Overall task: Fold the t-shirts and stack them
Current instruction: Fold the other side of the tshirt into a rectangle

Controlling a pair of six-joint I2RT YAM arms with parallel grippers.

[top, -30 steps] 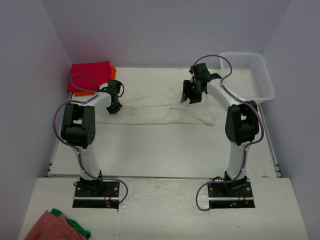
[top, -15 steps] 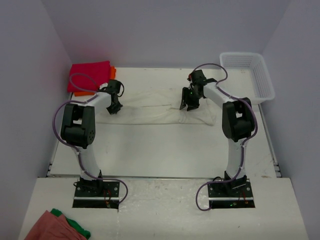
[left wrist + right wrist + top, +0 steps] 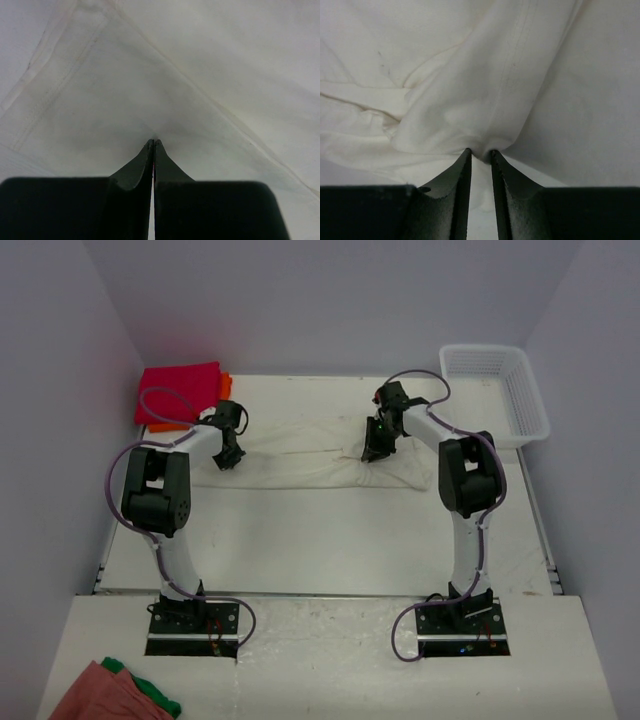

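- Across the middle of the white table (image 3: 330,540), toward its far half, the cream-white t-shirt (image 3: 310,455) lies spread in a long, wrinkled band running left to right between the two arms.
- Both robot arms reach forward from their bases at the near edge: the left arm (image 3: 160,490) bends toward the shirt's left end, and the right arm (image 3: 470,480) bends toward its right part.
- At the far right corner, a white plastic mesh basket (image 3: 535,405) sits well apart from the shirt.
- At the far left corner, the magenta-red t-shirt (image 3: 178,390) lies folded against the wall.
- On the near ledge at bottom left, a salmon-pink cloth (image 3: 95,695) lies on top of a green cloth (image 3: 155,695).
- Under the magenta-red shirt, the orange t-shirt (image 3: 226,385) shows only as a strip along the right and near edges.
- Down on the shirt's left end, the left gripper (image 3: 229,455) has its jaws pressed fully together; its wrist view shows the tips (image 3: 153,142) against the cloth, with a crease and a stitched hem lying away from that point.
- Down on the shirt right of centre, the right gripper (image 3: 372,448) has its jaws narrow; its wrist view shows a raised fold of the cream fabric caught between the tips (image 3: 480,151).
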